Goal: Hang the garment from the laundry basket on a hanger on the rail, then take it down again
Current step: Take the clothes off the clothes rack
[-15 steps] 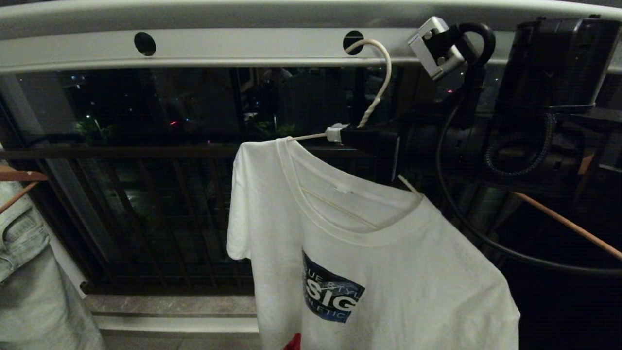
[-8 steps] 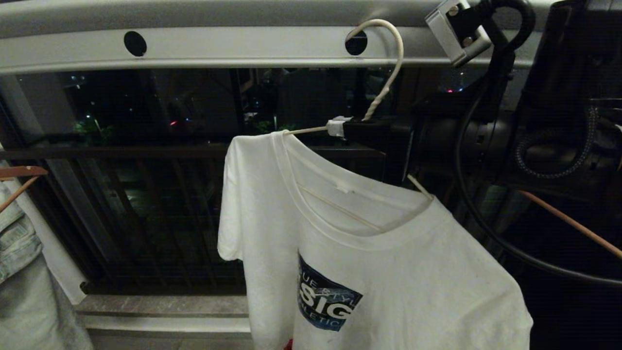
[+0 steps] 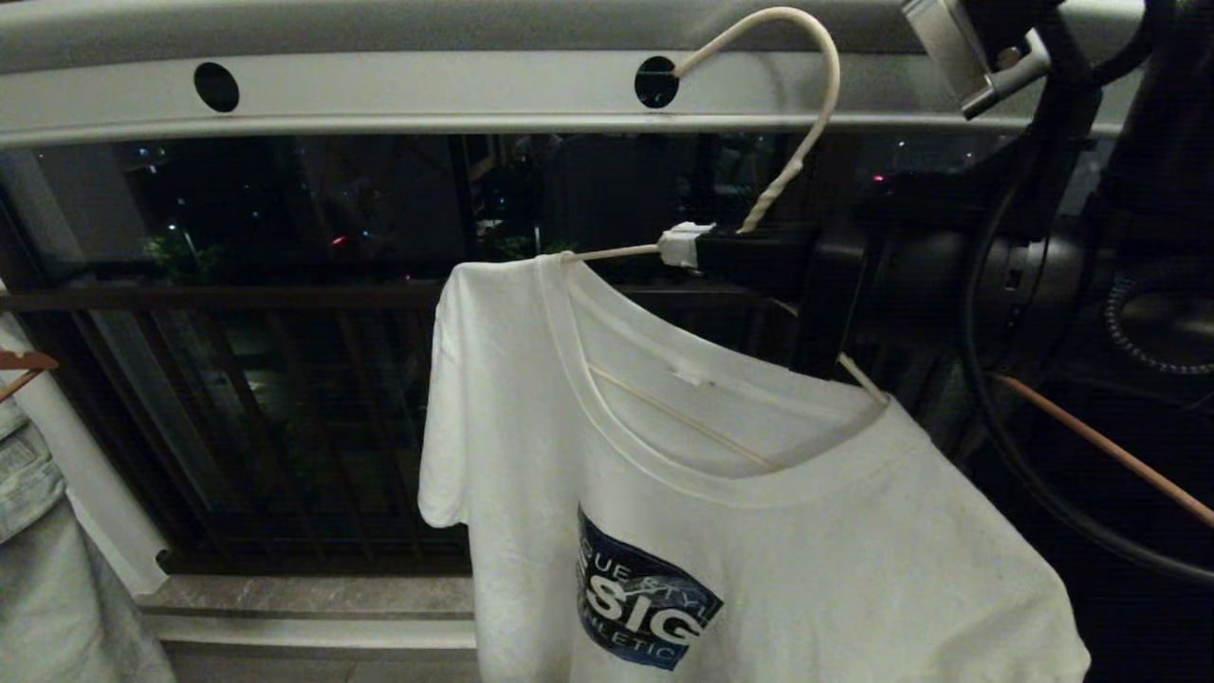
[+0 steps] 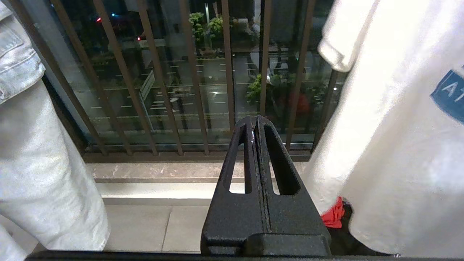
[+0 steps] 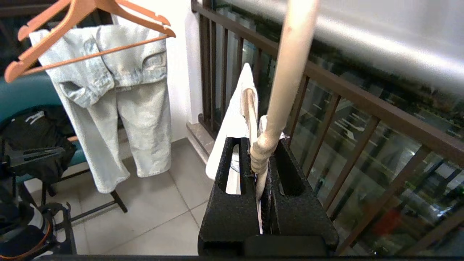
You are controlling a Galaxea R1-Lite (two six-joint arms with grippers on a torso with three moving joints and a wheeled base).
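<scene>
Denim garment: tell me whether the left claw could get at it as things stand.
Probably yes. The left claw, shut and empty, hangs low with open floor between it and the denim garment; the T-shirt hangs on its other side, so nothing blocks the way.

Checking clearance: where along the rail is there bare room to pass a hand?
Free: the pale grey holed metal rail between the white printed T-shirt and pale denim garment. Crowded: the right gripper clamping the off-white wire hanger.

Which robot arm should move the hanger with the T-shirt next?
The right one. The right gripper is shut on the hanger at its neck, beside the rail, with the T-shirt on it. The left gripper is shut, holding nothing, lower down.
</scene>
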